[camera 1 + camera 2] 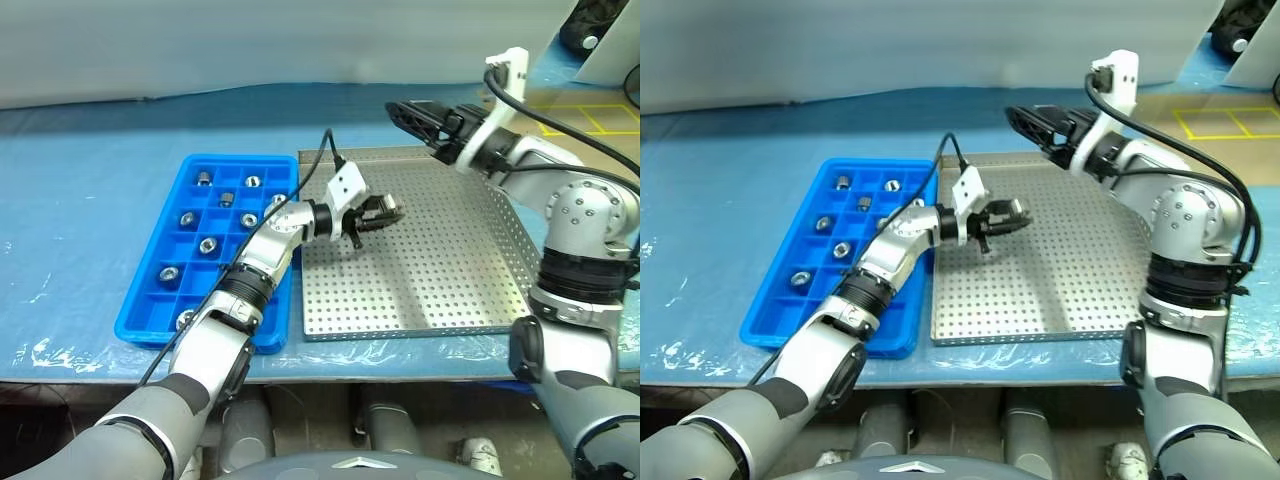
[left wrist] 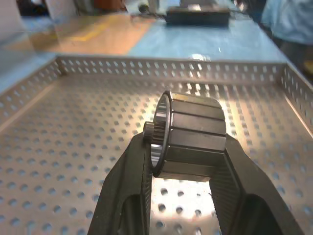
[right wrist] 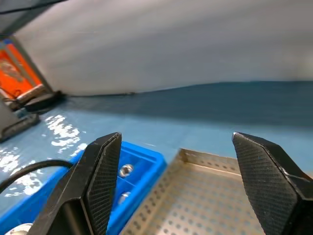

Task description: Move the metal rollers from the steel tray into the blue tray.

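Metal roller (image 2: 188,139) clamped in left hand (image 1: 378,214), above steel tray (image 1: 440,290), near its blue-tray side. Right hand (image 1: 412,117) spread, empty, over far rim. Advice: carry roller leftward to vacant compartment of blue tray (image 1: 150,325), lower, then release.

Steel tray (image 1: 420,290) floor bare, low rims around, blue tray (image 1: 150,320) touching alongside

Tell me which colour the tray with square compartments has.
Bright blue; the blue tray shows best in the left eye view.
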You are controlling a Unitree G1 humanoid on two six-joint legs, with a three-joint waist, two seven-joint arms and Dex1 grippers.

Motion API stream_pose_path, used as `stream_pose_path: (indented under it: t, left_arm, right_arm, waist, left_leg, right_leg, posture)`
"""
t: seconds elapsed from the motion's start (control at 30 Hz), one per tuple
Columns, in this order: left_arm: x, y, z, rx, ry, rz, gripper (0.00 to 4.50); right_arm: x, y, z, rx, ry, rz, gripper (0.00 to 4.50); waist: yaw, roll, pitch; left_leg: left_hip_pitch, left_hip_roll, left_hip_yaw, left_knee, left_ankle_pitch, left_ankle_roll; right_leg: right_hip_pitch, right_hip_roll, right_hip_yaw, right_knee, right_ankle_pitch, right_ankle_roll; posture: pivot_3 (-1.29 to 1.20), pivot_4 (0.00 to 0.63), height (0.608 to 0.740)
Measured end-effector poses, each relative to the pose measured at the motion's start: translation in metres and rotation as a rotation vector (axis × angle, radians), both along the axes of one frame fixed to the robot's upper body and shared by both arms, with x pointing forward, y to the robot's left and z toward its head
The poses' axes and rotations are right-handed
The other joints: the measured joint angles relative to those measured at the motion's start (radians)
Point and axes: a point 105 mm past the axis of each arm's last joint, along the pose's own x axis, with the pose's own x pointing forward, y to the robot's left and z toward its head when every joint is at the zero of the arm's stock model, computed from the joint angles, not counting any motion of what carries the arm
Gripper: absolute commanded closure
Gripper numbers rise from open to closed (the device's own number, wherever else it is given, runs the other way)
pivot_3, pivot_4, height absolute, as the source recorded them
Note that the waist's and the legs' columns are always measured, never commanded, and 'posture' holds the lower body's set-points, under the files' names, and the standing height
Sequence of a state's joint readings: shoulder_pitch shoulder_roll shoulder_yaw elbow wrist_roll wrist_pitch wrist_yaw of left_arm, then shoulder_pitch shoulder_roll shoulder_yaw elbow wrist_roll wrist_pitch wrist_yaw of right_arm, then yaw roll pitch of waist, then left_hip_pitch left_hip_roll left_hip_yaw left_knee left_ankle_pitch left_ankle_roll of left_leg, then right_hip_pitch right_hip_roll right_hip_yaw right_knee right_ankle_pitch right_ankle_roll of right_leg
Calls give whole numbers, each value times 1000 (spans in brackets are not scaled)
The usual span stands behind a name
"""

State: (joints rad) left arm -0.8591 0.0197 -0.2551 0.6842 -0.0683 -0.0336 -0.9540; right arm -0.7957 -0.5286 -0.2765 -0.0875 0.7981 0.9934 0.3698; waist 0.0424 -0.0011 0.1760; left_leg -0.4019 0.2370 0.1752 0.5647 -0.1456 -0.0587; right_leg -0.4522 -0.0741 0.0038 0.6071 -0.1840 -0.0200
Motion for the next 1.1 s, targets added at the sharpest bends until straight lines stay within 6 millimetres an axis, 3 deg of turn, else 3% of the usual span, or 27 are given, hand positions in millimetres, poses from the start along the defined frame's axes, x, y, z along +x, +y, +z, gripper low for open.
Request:
stream_pose_path:
  t: [0.3, 0.47, 0.7, 0.8, 0.87, 0.97, 1.1]
  left_arm:
    - [-5, -4, -31, 158, -29, -38, 3261]
    - [1, -2, -30, 175, -32, -19, 1638]
    - [4, -1, -22, 144, -33, -30, 1638]
    - [2, 11, -20, 129, -24, -48, 1638]
    - [4, 22, -9, 67, 9, -37, 1638]
    - [10, 43, 33, -71, 1, -4, 1638]
    - [9, 80, 65, -62, -80, 19, 1638]
  right_arm:
    - [-8, 8, -2, 11, -23, 0, 785]
    - [-8, 6, -12, 29, 7, -19, 785]
    - [-7, 7, -14, 39, 14, -29, 785]
    - [-7, 7, -13, 42, 10, -28, 785]
    - [-7, 7, -13, 43, 7, -28, 785]
    - [-8, 7, -12, 43, 0, -19, 785]
    - [-8, 3, -10, 27, -7, -8, 785]
  waist:
    - [-5, 0, 0]
    - [-4, 0, 0]
    - [-5, 0, 0]
    - [-6, 0, 0]
    - [-7, 0, 0]
    - [-4, 1, 0]
    - [-6, 1, 0]
  left_leg:
    - [2, 1, 0, 0, 0, 0]
    - [2, 0, 0, 0, 0, 0]
    - [2, 0, 0, 0, 0, 0]
    - [3, 1, 0, 0, 0, 0]
    - [2, 1, 0, 0, 0, 0]
    - [2, 1, 0, 0, 0, 0]
    - [2, 2, 1, -1, 0, 0]
  right_leg:
    - [0, 0, 1, 1, 1, 0]
    - [1, 0, 1, 1, 1, 0]
    - [1, 0, 1, 1, 1, 0]
    - [1, 0, 1, 1, 1, 0]
    - [0, 0, 1, 1, 1, -1]
    - [0, 0, 0, 1, 1, -1]
    - [0, 1, 0, 1, 1, -1]
  posture:
    - [-327, 150, 740]
    - [-333, 150, 740]
    - [-330, 150, 740]
    - [-328, 150, 740]
    - [-317, 150, 740]
    - [-307, 150, 740]
    - [-272, 150, 740]
